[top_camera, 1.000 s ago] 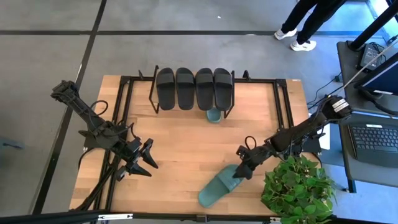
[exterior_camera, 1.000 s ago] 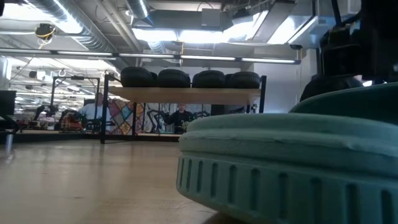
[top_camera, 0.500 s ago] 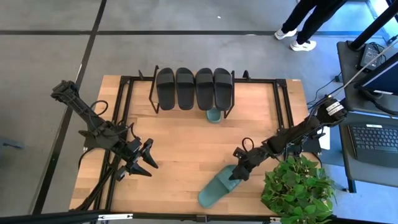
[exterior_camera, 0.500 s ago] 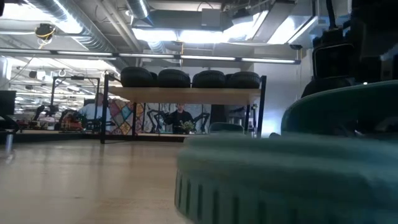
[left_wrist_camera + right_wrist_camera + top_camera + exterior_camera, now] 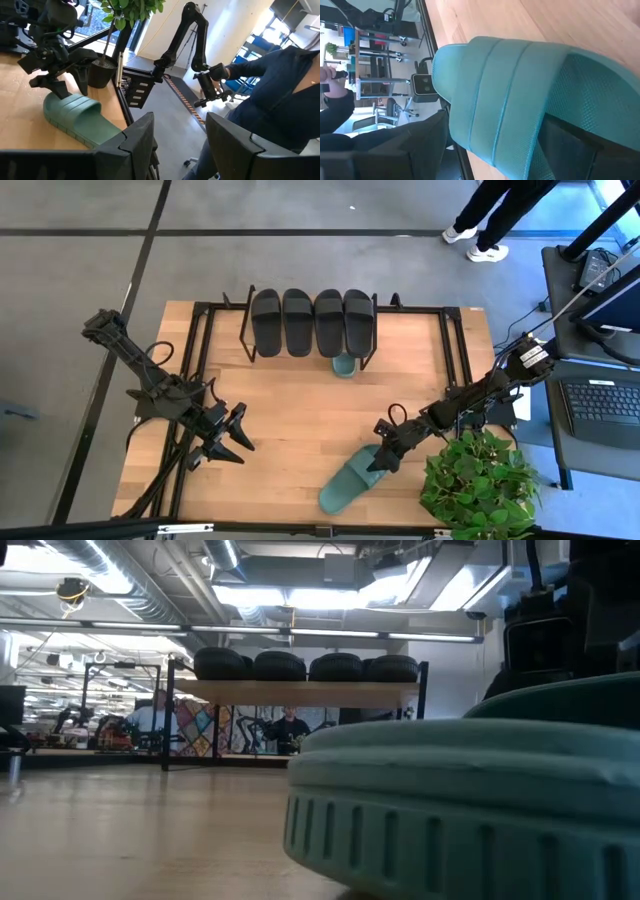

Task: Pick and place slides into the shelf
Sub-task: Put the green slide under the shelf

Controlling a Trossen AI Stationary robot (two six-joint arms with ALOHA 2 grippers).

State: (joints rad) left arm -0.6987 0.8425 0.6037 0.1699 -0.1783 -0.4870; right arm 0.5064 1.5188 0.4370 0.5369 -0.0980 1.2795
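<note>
The right tool (image 5: 380, 461) is spread wide around the green slide's (image 5: 347, 483) strap on the counter (image 5: 290, 405); the left tool (image 5: 235, 442) is held partly open, empty.

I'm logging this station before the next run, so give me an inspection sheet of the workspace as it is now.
Surface: light wooden table, bare around the arms.
Job's things: four matte black rubber slides side by side on the small plank-topped shelf; one sage green slide under it; another green slide near the front edge.
Clutter: leafy potted plant at the table's front right corner.
Grippers: right gripper open, over the front slide's strap end; left gripper open, empty, waiting front left.
Cables: dark leads along both arms.
Surroundings: person's legs beyond the table; laptop at right.
</note>
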